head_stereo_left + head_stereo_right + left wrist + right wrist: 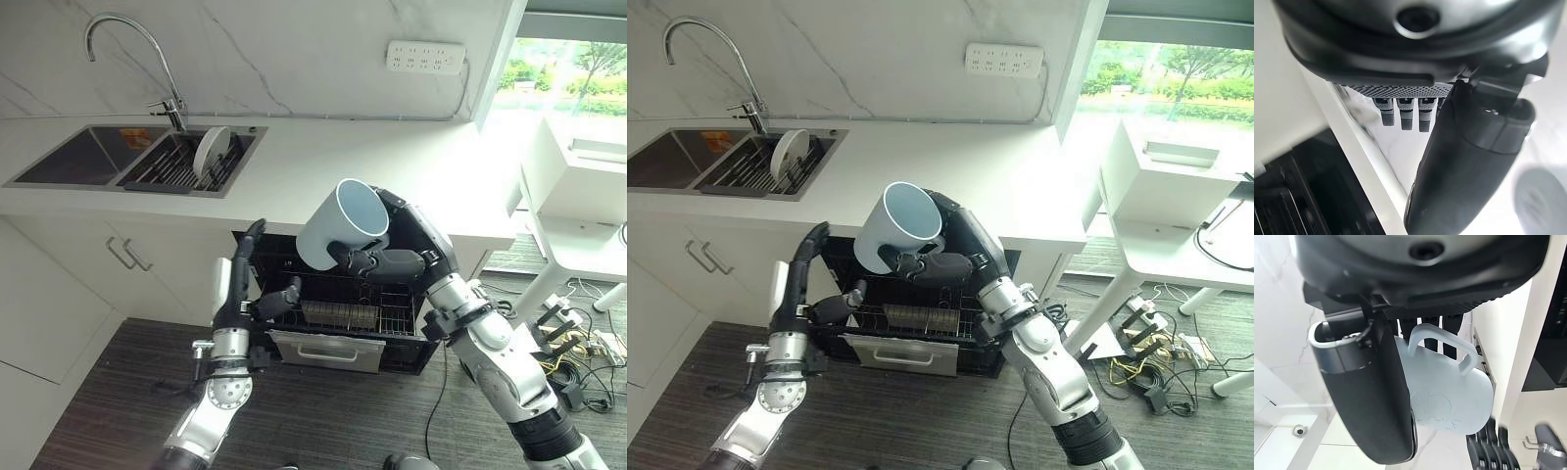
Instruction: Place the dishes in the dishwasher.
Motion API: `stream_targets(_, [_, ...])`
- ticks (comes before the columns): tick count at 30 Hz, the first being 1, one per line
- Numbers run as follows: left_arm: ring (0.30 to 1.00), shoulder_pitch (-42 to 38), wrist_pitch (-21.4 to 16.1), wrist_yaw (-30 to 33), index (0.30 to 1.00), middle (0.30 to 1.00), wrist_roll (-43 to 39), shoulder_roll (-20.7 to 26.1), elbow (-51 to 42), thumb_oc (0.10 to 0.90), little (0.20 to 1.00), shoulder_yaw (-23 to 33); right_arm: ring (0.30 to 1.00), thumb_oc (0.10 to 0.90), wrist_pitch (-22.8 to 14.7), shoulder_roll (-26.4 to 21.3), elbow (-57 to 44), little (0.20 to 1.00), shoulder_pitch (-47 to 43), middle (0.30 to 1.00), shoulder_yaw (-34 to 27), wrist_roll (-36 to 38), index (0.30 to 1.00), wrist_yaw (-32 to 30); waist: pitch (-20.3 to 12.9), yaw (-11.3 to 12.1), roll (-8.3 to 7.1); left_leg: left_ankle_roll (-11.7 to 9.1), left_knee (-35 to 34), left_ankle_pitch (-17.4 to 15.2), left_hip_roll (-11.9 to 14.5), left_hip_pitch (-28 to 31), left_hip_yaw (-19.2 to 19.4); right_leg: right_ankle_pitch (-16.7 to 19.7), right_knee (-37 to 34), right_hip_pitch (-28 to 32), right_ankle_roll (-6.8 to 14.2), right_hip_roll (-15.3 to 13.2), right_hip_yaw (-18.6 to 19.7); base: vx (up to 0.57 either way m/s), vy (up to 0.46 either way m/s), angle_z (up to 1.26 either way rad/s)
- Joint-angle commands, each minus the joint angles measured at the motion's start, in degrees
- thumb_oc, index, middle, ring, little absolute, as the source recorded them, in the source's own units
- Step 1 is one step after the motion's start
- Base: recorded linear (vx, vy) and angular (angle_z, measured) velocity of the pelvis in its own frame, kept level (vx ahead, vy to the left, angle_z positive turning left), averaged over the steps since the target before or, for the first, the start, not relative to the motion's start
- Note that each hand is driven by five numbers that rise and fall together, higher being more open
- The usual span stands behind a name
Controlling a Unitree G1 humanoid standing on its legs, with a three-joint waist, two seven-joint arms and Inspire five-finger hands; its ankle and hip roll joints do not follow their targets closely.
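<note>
A pale blue mug hangs tilted in the air above the pulled-out dishwasher rack, its mouth facing up toward me. My right hand is shut on the mug, with fingers curled round its side; the mug's handle shows past the thumb in the right wrist view. My left hand stands upright at the rack's left side, fingers straight and holding nothing. A white plate stands on edge in the sink's drying rack.
The dishwasher sits open under the white counter. A double sink with a tall tap lies at the counter's left. White cabinet doors are to the left. A white table stands at right.
</note>
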Motion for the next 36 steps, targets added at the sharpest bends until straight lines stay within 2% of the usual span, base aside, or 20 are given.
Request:
stream_targets(1, [0.900,-5.46,-4.14,4.95,0.900,0.900,-0.99,3.46,-3.00,0.800,0.900,2.97,0.300,0.400,-8.61,1.82,-6.10,0.300,-4.18,0.300,-5.74,3.55,0.300,0.18,-1.67,0.21,-2.16,3.35,5.81,-10.09,-1.77,-0.22,-0.34,-2.18,-7.10,7.64,4.42,-0.69,0.75,0.00,0.010,0.04])
stream_targets(6, [0.900,-4.70,-4.35,7.77,0.900,0.900,-1.34,3.42,-0.64,0.800,0.900,6.48,0.300,0.400,-8.70,1.88,-5.75,0.300,-3.65,0.300,-6.71,2.73,0.300,-0.24,-1.71,0.24,-2.04,3.20,5.81,-9.89,-1.79,-0.29,-0.53,-2.32,-7.10,7.73,4.32,-0.67,0.78,0.00,0.000,0.00])
stream_targets(8, [0.900,-4.43,-4.92,6.77,0.900,0.900,-1.36,3.50,-0.44,0.800,0.900,7.42,0.300,0.400,-8.74,1.68,-5.79,0.300,-3.36,0.300,-7.21,2.48,0.300,-0.73,-1.78,0.26,-2.06,3.17,5.81,-9.85,-1.78,-0.32,-0.56,-2.35,-7.10,7.75,4.34,-0.76,0.70,0.00,0.000,0.00])
stream_targets(10, [0.900,-4.12,-5.43,4.21,0.900,0.900,-1.90,3.67,-0.53,0.800,0.900,7.93,0.300,0.400,-8.63,1.38,-6.01,0.300,-3.05,0.300,-7.87,2.55,0.300,-1.14,-1.79,0.21,-2.08,3.15,5.81,-9.85,-1.79,-0.33,-0.55,-2.36,-7.10,7.75,4.35,-0.76,0.72,0.00,0.000,0.00])
stream_targets(14, [0.900,-3.34,-4.52,-5.05,0.900,0.900,-6.28,4.08,-3.07,0.800,0.900,8.72,0.300,0.400,-8.73,1.03,-6.51,0.300,-1.12,0.300,-9.54,1.93,0.300,-0.66,-1.72,-0.15,-1.76,3.20,5.81,-9.79,-1.79,-0.35,-0.44,-2.33,-7.10,7.61,4.43,-0.68,1.01,0.00,0.008,0.00])
stream_targets(15, [0.900,-2.86,-1.49,-11.16,0.900,0.900,-8.30,4.36,-4.50,0.800,0.900,9.09,0.300,0.400,-8.81,0.69,-6.71,0.300,0.09,0.300,-10.49,2.34,0.300,-0.08,-1.65,-0.46,-1.54,3.23,5.81,-9.80,-1.70,-0.29,-0.18,-2.27,-7.10,7.52,4.57,-0.69,1.17,0.01,0.031,0.01])
stream_targets(19, [0.900,-2.68,3.43,-20.72,0.900,0.900,-9.38,6.22,-6.65,0.800,0.900,7.84,0.300,0.400,-8.06,-0.50,-7.41,0.300,1.51,0.300,-12.05,4.14,0.300,0.67,-1.36,-1.48,-0.82,3.24,5.81,-9.69,-1.44,-0.32,0.36,-2.13,-7.10,7.14,4.75,-0.46,1.69,0.00,0.008,-0.01])
stream_targets(22, [0.900,-2.71,9.18,-33.13,0.900,0.900,-11.63,9.41,-8.05,0.800,0.900,6.08,0.300,0.400,-7.41,-1.40,-8.13,0.300,2.42,0.300,-12.90,5.08,0.300,1.82,-1.20,-2.54,0.09,3.27,5.81,-9.64,-1.20,-0.11,1.16,-1.95,-7.10,6.87,5.05,-0.22,2.31,0.00,0.036,-0.02])
stream_targets(23, [0.900,-2.97,10.32,-35.55,0.900,0.900,-12.11,10.68,-8.10,0.800,0.900,5.32,0.300,0.400,-7.29,-1.91,-8.42,0.300,2.61,0.300,-12.94,5.46,0.300,2.16,-1.13,-2.96,0.40,3.30,5.81,-9.59,-1.13,-0.06,1.47,-1.87,-7.10,6.75,5.12,-0.14,2.56,-0.01,0.039,-0.08])
stream_targets(31, [0.900,-6.56,17.93,-45.56,0.900,0.900,-12.58,17.73,-6.83,0.800,0.900,0.92,0.300,0.400,-6.69,-4.67,-9.39,0.300,2.86,0.300,-12.42,7.55,0.300,2.89,-1.01,-5.14,1.95,3.42,5.81,-9.54,-0.67,0.48,3.41,-1.50,-7.10,6.21,5.63,0.25,3.84,-0.01,0.025,-0.11])
stream_targets(36, [0.900,-10.27,20.55,-47.30,0.900,0.900,-10.15,19.82,-5.03,0.800,0.900,-2.03,0.300,0.400,-6.27,-5.88,-9.22,0.300,1.98,0.300,-11.76,8.59,0.300,2.93,-1.03,-6.22,2.49,3.42,5.81,-9.49,-0.49,0.63,4.27,-1.44,-7.10,5.94,5.75,0.56,4.60,-0.02,0.019,-0.13])
